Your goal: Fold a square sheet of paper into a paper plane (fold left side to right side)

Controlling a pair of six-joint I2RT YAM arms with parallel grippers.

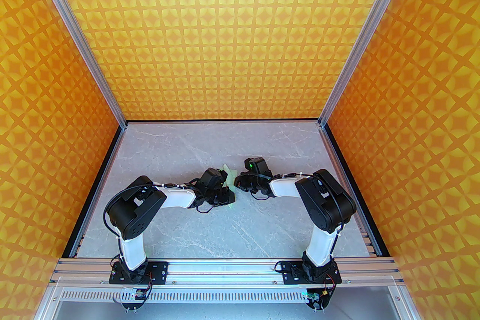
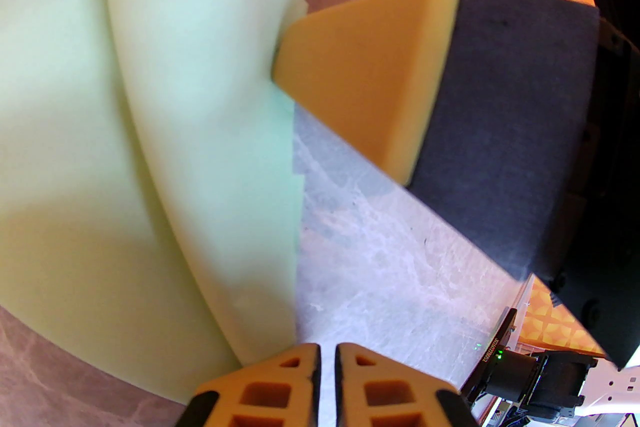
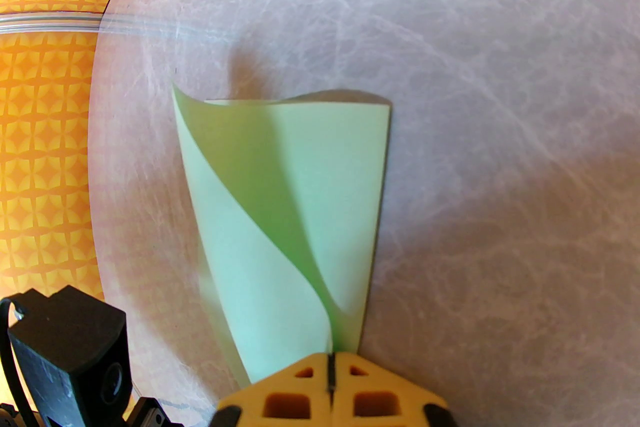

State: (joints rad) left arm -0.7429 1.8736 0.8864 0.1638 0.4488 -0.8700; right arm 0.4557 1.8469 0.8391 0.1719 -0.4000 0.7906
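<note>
Pale mint-green sheet of paper, loosely curled over itself, mid-table.

So the sheet of paper sits mid-table, left hand on its left, right hand on its right.

The grey marbled table carries 1 sheet of paper, pale green, lying beyond the metal rail, about level with that rail's middle. Its right part rests flat on the table; its left side curls up over it.
</note>
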